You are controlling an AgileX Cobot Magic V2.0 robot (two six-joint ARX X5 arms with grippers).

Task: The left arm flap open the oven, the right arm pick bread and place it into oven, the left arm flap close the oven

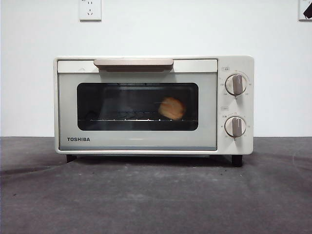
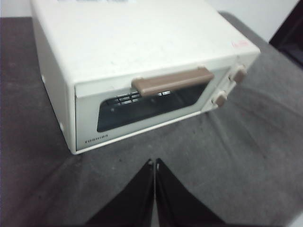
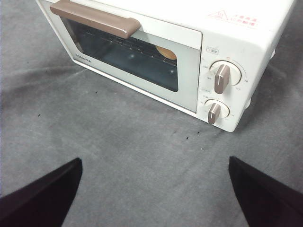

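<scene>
A white wall socket point(image 1: 90, 9) sits above the grey tablecloth point(image 1: 156, 195).

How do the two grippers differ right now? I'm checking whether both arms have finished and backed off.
The left gripper has its black jaws pressed together, while the right gripper has its jaws spread wide. Both are empty, clear of the cream-white oven, above the grey table. The door is closed, with the golden-brown bread inside.
</scene>
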